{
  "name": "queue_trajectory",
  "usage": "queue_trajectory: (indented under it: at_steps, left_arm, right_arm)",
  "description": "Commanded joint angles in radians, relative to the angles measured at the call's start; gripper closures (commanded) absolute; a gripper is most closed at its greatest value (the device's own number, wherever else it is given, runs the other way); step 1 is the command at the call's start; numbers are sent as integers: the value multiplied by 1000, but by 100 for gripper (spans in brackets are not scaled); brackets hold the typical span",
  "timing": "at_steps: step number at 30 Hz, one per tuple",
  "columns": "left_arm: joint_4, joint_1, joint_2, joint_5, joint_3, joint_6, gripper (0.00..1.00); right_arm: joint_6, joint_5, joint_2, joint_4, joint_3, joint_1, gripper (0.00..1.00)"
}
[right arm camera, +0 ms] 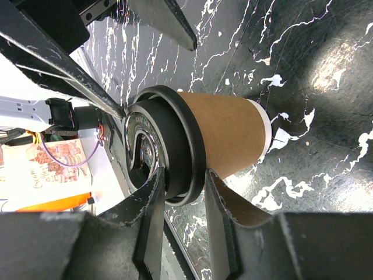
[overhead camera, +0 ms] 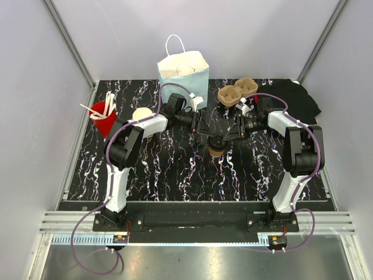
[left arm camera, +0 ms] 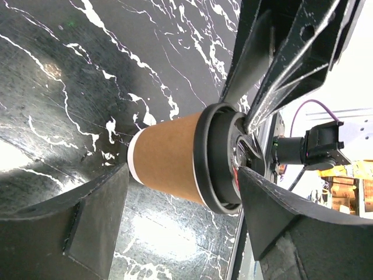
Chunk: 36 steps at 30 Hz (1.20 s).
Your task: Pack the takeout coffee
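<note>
The takeout coffee [overhead camera: 217, 149] stands upright on the black marble table [overhead camera: 175, 169]. It is a tan paper cup [left arm camera: 169, 158] capped by a black lid [right arm camera: 175, 146]. My right gripper [right arm camera: 183, 178] is shut on the lid's rim, one finger on the lid's top and the other under the rim against the cup wall. It reaches in from the right [overhead camera: 229, 133]. My left gripper [left arm camera: 183, 189] is open, with one finger low beside the cup's base and the other by the lid's top. In the top view the left gripper [overhead camera: 205, 127] is just left of the cup.
A pale blue paper bag [overhead camera: 183, 73] stands open at the back. A brown pulp cup carrier [overhead camera: 236, 92] lies at the back right beside a black cloth [overhead camera: 300, 102]. A red holder with straws [overhead camera: 104, 115] and a stack of tan cups [overhead camera: 141, 115] are on the left.
</note>
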Motion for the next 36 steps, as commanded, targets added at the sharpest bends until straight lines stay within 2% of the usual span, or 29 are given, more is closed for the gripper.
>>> queue_trajectory:
  at_steps: [1, 6, 25, 29, 30, 36]
  left_arm:
    - [97, 18, -85, 44, -33, -16, 22]
    - [65, 26, -100, 15, -47, 8, 23]
    - [75, 1, -37, -5, -55, 4, 35]
    - [74, -2, -31, -7, -64, 7, 43]
    - [75, -2, -30, -8, -70, 7, 49]
    - [63, -4, -23, -20, -84, 25, 65]
  right_arm:
    - [-31, 36, 14, -3, -6, 7, 74]
    - [-40, 33, 15, -13, -2, 7, 74]
    - [-64, 24, 27, -38, 10, 10, 75]
    - [-66, 26, 32, -41, 13, 10, 75]
    - [-64, 26, 34, -39, 11, 10, 75]
    - [-68, 35, 34, -41, 11, 12, 76]
